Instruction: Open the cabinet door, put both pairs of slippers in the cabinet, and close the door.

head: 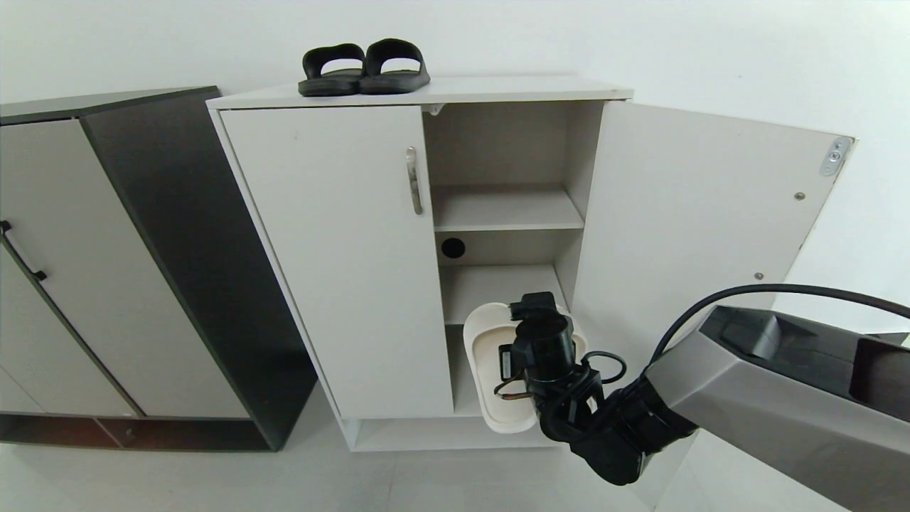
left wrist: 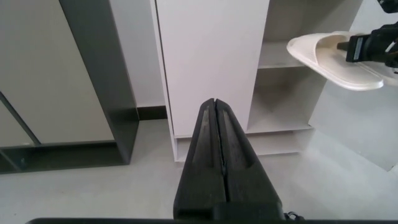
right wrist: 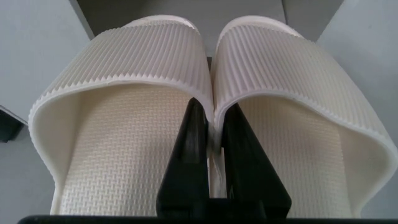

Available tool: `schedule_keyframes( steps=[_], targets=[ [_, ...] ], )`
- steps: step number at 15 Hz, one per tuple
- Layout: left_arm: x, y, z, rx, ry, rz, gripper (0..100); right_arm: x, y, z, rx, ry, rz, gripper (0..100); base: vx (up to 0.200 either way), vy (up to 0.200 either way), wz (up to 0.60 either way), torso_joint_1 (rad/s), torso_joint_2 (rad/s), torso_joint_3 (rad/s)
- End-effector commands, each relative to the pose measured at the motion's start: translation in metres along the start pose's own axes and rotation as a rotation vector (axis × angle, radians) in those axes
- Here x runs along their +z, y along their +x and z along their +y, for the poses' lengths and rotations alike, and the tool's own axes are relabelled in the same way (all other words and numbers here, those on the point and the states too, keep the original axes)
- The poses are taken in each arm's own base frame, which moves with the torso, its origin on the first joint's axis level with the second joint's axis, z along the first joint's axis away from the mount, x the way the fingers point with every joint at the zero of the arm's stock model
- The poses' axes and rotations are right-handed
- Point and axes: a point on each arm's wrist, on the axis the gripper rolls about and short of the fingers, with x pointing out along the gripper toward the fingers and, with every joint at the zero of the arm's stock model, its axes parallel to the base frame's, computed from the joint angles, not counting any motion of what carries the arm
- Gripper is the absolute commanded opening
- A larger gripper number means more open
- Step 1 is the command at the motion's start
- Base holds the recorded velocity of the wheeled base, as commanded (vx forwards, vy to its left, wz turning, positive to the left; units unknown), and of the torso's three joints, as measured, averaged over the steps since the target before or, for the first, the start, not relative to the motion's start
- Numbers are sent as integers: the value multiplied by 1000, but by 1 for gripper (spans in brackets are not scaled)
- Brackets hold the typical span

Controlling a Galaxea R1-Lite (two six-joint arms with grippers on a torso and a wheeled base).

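The white cabinet (head: 327,256) has its right door (head: 682,227) swung open and its left door shut. A pair of black slippers (head: 364,67) rests on the cabinet top. My right gripper (head: 522,334) is shut on the pair of cream slippers (head: 490,370), holding them in the air in front of the open lower compartment. In the right wrist view its fingers (right wrist: 196,134) pinch the adjoining inner edges of the cream slippers (right wrist: 124,124). My left gripper (left wrist: 214,109) is shut with nothing in it, low before the cabinet's left door (left wrist: 211,56); the cream slippers (left wrist: 333,56) hang farther off.
A grey and dark cabinet (head: 106,270) stands to the left of the white one. Inside the open side are two shelves (head: 505,210) and a round cable hole (head: 453,248). Bare floor (head: 213,483) lies in front.
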Motion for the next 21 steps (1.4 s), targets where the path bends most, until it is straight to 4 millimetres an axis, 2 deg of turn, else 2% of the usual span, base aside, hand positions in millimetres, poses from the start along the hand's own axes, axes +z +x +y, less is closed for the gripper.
schedule_keyframes(
  steps=[1,8,12,14,17,21],
  targets=[
    [0,0,0,0,0,0,0,-7,3,1,-3,-9,12,0,0,0,0,2,7,-154],
    [0,0,0,0,0,2,0,-6,6,4,-14,1,-4,0,0,0,0,4,2,-186],
    [0,0,0,0,0,0,0,2,-6,15,-42,14,-63,0,0,0,0,-1,6,-168],
    [0,0,0,0,0,2,0,4,-9,15,-57,-13,-157,0,0,0,0,0,0,0],
    [0,0,0,0,0,2,0,-7,-3,15,-64,-44,-256,0,0,0,0,0,0,0],
    [0,0,0,0,0,2,0,-8,-1,11,-74,-41,-250,0,0,0,0,0,0,0]
  ],
)
